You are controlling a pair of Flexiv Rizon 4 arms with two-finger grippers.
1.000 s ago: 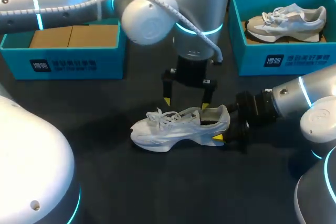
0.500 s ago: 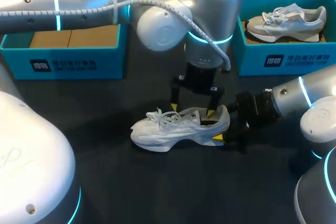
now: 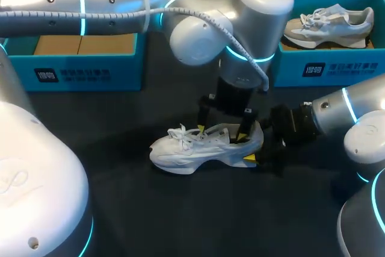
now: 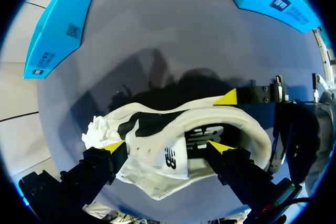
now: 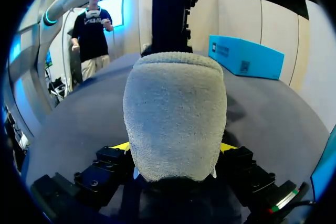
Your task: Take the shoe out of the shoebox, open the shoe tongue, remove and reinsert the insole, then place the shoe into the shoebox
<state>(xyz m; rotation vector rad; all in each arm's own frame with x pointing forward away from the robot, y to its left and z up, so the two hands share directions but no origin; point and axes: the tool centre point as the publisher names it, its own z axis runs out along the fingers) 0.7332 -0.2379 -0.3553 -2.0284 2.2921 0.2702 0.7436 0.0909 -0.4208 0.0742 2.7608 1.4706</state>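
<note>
- Shoe [image 3: 192, 148]: white, with white laces. It stands on its sole on the dark table [image 3: 180, 221], between the two blue boxes and outside both, with the toe toward my left side and the heel toward my right.
- Markings on the shoe: a dark logo on the white tongue [image 4: 170, 157] and a white logo on the dark insole [image 4: 202, 137], which lies inside the opening. I do not record the wording.
- Left gripper [image 3: 222, 133]: hangs over the shoe's opening with its fingers spread wide. One yellow tip is beside the laces and the other is over the insole. Nothing is pinched.
- Right gripper [image 5: 174, 148]: at the shoe's heel, with a yellow tip pressed to each side, clamping the shoe.
- Empty shoebox [image 3: 18, 64]: at the table's far left, well apart from the shoe. It has a brown cardboard liner [image 3: 84, 43] inside and a dark patch with white print on its front wall [image 3: 72, 74].
- Second shoebox [image 3: 361, 67]: at the far right, with the same kind of printed patch [image 3: 343, 68]. It holds a grey-and-white shoe [image 3: 328, 25].
- Obstructions: my left arm [image 3: 120, 4] and its cable cross in front of the left end of the second shoebox and part of the empty one. A finger of my left gripper hides part of the shoe's opening toward the heel.
</note>
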